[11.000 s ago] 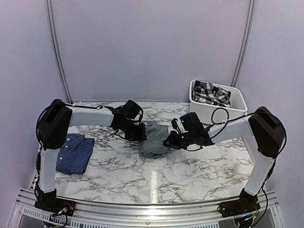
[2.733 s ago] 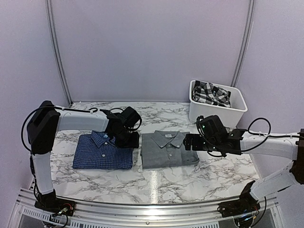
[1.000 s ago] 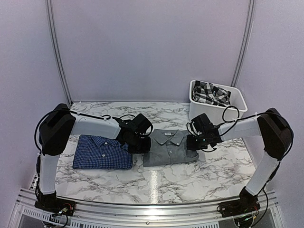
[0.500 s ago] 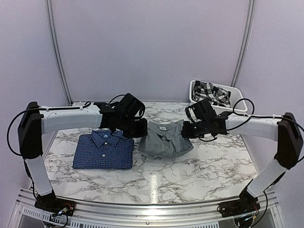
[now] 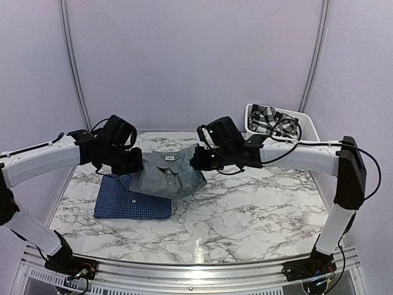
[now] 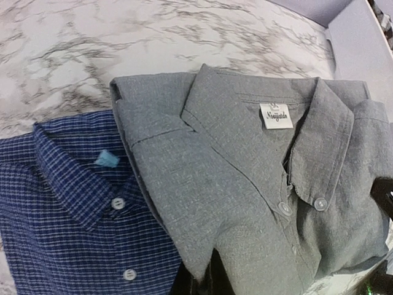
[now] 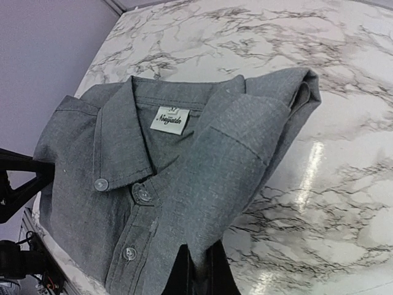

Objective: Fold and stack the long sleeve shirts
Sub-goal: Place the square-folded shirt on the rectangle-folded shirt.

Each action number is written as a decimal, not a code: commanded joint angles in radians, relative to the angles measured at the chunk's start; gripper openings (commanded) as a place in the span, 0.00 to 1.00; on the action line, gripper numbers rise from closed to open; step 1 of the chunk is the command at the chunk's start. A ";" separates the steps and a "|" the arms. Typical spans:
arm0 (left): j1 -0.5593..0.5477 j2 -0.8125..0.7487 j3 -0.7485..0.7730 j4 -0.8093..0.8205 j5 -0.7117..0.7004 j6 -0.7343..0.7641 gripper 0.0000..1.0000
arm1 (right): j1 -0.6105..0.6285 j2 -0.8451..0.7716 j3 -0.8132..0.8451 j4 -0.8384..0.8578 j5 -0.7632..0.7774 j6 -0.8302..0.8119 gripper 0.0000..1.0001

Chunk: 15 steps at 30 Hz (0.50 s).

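Marble table [image 5: 264,206]: I clench folded grey shirt [image 5: 167,175] between left gripper [image 5: 136,165] and right gripper [image 5: 195,161], over folded blue shirt [image 5: 126,201]; stacking unfinished.

The left arm [image 5: 43,157] swings out wide to its own side, elbow bent far out, and its forearm runs level toward the middle. The left pincer [image 5: 136,163] is clamped on one edge of the grey shirt [image 5: 167,175]. The right arm [image 5: 301,152] rises steeply from its base, then stretches its forearm level inward. The right pincer [image 5: 196,161] is pinched tight on the shirt's opposite edge. Both wrists sit at about the same height, facing each other.
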 commanded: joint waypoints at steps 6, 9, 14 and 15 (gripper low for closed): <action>0.185 -0.172 -0.162 -0.115 -0.034 0.088 0.00 | 0.134 0.286 0.314 0.052 -0.036 0.057 0.00; 0.242 -0.187 -0.211 -0.116 -0.019 0.103 0.00 | 0.150 0.349 0.389 0.047 -0.042 0.063 0.00; 0.307 -0.192 -0.241 -0.115 -0.010 0.122 0.00 | 0.155 0.397 0.411 0.051 -0.060 0.077 0.00; 0.312 -0.192 -0.242 -0.115 -0.012 0.125 0.00 | 0.156 0.400 0.412 0.051 -0.063 0.078 0.00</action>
